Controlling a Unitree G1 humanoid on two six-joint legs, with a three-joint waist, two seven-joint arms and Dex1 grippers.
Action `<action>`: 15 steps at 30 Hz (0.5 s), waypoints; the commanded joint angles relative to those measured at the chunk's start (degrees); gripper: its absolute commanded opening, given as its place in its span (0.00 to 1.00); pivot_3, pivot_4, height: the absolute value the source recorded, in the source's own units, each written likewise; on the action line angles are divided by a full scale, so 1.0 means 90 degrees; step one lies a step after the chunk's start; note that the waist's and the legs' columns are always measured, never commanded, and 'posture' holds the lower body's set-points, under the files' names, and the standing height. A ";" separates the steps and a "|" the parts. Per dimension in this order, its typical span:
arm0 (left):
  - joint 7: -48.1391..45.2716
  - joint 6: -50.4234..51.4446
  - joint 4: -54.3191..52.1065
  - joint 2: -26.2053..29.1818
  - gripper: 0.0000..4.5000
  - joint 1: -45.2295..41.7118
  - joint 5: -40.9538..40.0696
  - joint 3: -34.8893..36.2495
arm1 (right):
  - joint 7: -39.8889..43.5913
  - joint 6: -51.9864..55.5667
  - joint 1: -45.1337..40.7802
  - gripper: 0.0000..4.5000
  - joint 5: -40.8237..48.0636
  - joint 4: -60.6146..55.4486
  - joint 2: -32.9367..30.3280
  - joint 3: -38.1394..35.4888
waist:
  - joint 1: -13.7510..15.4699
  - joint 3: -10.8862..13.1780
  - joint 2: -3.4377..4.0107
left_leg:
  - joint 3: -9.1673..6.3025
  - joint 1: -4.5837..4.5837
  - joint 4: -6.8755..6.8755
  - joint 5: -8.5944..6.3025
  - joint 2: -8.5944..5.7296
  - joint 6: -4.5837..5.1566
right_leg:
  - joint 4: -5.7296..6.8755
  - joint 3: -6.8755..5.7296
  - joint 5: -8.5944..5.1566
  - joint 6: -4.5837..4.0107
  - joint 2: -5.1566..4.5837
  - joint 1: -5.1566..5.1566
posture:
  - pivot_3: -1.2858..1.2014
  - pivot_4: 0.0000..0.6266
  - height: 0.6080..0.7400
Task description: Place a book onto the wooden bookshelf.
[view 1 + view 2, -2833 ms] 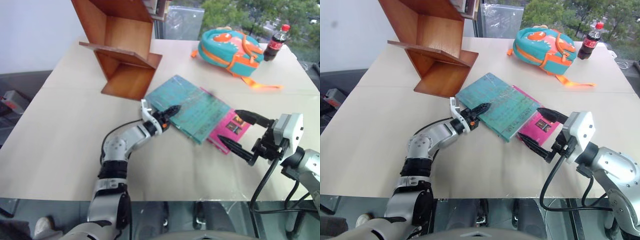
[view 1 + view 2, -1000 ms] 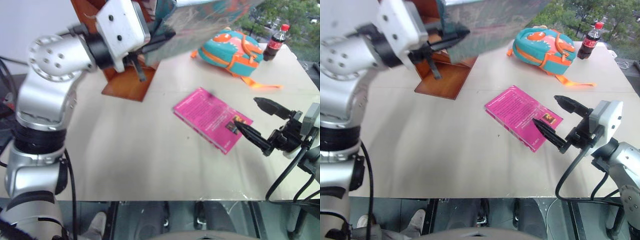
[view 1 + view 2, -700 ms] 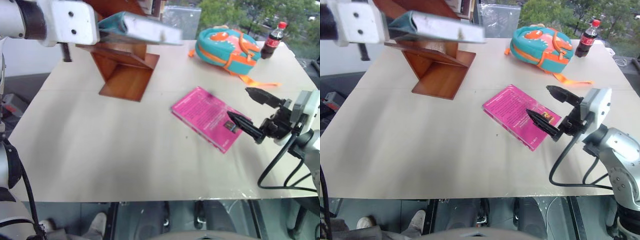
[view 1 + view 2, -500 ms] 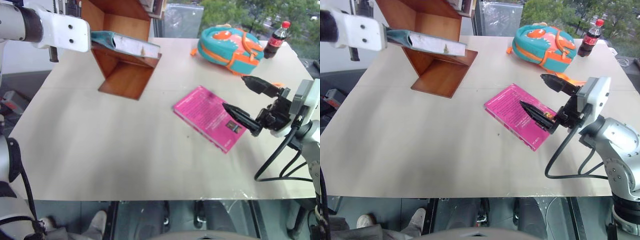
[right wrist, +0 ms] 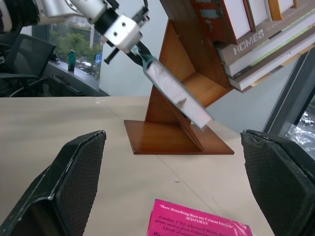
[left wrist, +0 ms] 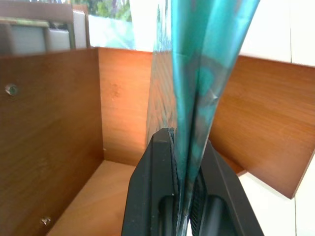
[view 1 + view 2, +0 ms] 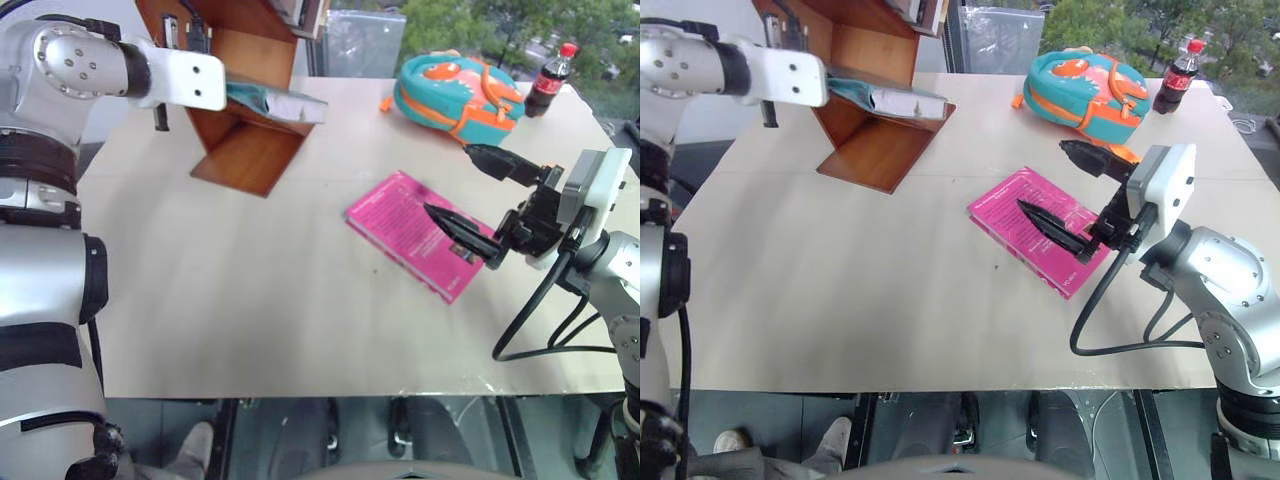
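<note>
Left hand (image 6: pixel 184 162) clamps the book (image 7: pixel 890 99) (tilted) at the wooden bookshelf (image 7: pixel 865 140); right hand (image 7: pixel 1060 185) apart.

- The two head cameras look forward and down from above over the pale table (image 7: pixel 250 260); the left arm enters from the left, the right arm from the right.
- Set side by side, they share almost the whole tabletop, from the wooden bookshelf (image 7: pixel 245 120) at the far left to the cola bottle (image 7: pixel 546 80) at the far right.
- The left wrist camera sits very close behind the left gripper (image 6: pixel 184 157), facing into the bookshelf's boards along the book (image 6: pixel 197 73).
- The right wrist camera looks low and nearly level across the table between its fingers (image 5: pixel 74 187) towards the bookshelf, also catching the pink book (image 5: pixel 197 223), as the head views do.
</note>
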 commanded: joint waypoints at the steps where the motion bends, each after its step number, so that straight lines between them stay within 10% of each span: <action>1: -0.0056 0.0319 0.0406 0.0032 0.19 -0.0156 0.0054 0.0037 | 0.0015 0.0015 -0.0197 1.00 0.0073 -0.0161 -0.0085 -0.0076 | -0.0018 0.0000 0.0000 | 0.0001 0.0000 0.0004 0.0000 0.0001 0.0001 | 0.0004 0.0001 0.0000 0.0000 0.0000 0.0000 | 0.52 0.24 1.00; 6: -0.0827 0.0162 -0.0037 0.0419 0.63 0.0157 -0.0794 0.0620 | 0.0162 0.0002 -0.0144 1.00 0.0128 -0.0092 -0.0166 -0.0167 | -0.0082 0.0002 -0.0002 | 0.0012 -0.0010 0.0007 -0.0001 0.0007 0.0001 | 0.0020 0.0013 0.0000 -0.0001 0.0002 -0.0022 | 0.52 0.24 1.00; 15: -0.2103 0.3400 -0.4391 0.1647 0.63 0.3065 -0.3912 0.3084 | 0.0557 -0.0059 -0.0365 1.00 0.0123 0.0327 -0.0172 -0.0045 | -0.0230 0.0025 -0.0034 | 0.0038 -0.0011 0.0005 -0.0003 0.0007 0.0003 | 0.0045 0.0046 0.0006 -0.0014 -0.0006 -0.0049 | 0.52 0.24 1.00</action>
